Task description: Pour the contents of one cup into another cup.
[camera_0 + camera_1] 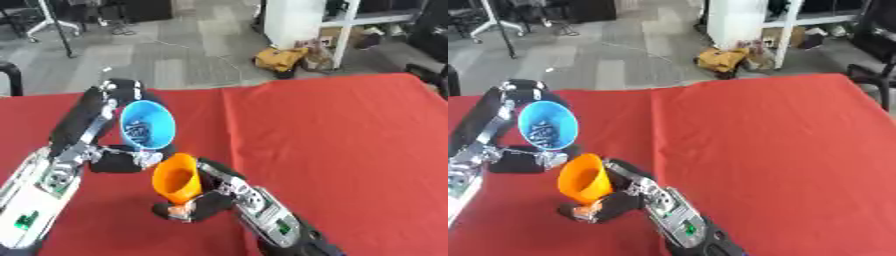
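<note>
Over the left part of the red counter [350, 140], the left hand [118, 160] has its fingers curled round a blue cup [147, 125]. The cup is lifted off the counter and tipped so its mouth faces the camera; small dark bits show inside it against the lower wall. Its lower rim sits just above and to the left of an orange cup [178, 178], close to it, though whether the two rims touch cannot be told.

The orange cup is held by the right hand [206, 202], whose fingers wrap the narrow base from below and behind. This cup is tilted too, mouth leaning up and toward the blue cup, and its inside looks plain orange with nothing to make out in it. Both cups are over the counter's left part, with the right forearm [271, 220] running off toward the front edge.
</note>
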Controlling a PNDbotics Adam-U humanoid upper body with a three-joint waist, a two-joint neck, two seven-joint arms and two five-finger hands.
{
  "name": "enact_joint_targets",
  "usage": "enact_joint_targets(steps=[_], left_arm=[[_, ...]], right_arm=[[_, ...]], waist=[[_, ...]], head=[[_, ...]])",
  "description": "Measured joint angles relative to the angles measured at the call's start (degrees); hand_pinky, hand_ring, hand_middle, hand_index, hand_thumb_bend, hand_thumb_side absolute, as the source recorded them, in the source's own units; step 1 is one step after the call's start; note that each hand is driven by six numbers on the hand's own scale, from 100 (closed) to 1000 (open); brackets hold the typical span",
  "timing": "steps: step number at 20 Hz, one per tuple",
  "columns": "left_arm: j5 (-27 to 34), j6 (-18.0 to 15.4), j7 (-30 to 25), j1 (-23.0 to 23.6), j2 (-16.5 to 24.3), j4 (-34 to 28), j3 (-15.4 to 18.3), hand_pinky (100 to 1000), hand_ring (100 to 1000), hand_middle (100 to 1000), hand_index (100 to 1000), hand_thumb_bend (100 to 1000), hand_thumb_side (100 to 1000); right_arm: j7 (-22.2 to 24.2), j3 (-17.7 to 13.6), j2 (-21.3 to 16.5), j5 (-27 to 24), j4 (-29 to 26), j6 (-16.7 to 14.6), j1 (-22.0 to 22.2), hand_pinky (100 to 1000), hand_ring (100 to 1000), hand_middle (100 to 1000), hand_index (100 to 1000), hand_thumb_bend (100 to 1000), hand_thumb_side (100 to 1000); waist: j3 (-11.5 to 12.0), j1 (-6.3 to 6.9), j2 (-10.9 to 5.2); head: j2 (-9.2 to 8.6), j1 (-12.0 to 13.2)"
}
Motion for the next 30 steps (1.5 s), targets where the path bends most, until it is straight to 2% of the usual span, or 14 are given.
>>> enact_joint_targets(steps=[5, 11, 15, 22, 25, 30], left_arm=[[-4.8, -1.0, 1.6, 0.1, 0.3, -0.4, 0.2, 401, 358, 391, 646, 601, 100], [-7.5, -1.3, 3.1, 0.5, 0.4, -0.5, 0.2, 394, 359, 390, 643, 604, 100], [-9.4, -1.1, 4.0, 0.5, 0.4, -0.5, 0.2, 390, 359, 367, 644, 608, 100], [-12.9, -0.5, 5.0, 0.5, 0.4, -0.4, 0.2, 388, 363, 378, 649, 616, 100], [-14.2, -0.3, 5.0, 0.5, 0.4, -0.3, 0.2, 384, 329, 383, 651, 617, 100], [-17.7, -0.3, 5.0, 0.4, 0.4, -0.7, 0.2, 377, 343, 394, 656, 624, 100]], right_arm=[[0.0, 0.0, 0.0, 0.0, 0.2, 0.0, 0.0, 699, 388, 357, 448, 381, 100], [-0.1, 0.0, 0.0, -0.5, 0.2, 0.1, 0.0, 698, 388, 357, 447, 382, 100], [-0.2, 0.0, 0.0, -0.7, 0.2, 0.2, 0.0, 698, 388, 357, 447, 382, 100], [0.0, -0.2, 0.0, -0.9, 0.2, 0.3, 0.0, 698, 388, 357, 447, 383, 100], [0.2, -0.4, 0.0, -1.0, 0.2, 0.2, 0.0, 698, 388, 357, 447, 383, 100], [0.2, -0.4, 0.0, -1.0, 0.2, 0.2, 0.1, 697, 388, 357, 448, 383, 100]], waist=[[0.0, 0.0, 0.0], [0.0, -0.01, 0.0], [0.0, -0.04, 0.0], [-0.1, -0.07, 0.0], [-0.2, -0.08, 0.0], [-0.3, -0.08, 0.0]], head=[[0.0, 0.0], [-0.02, -0.1], [-0.02, -0.2], [-0.04, -0.2], [-0.22, -0.2], [-0.28, -0.2]])
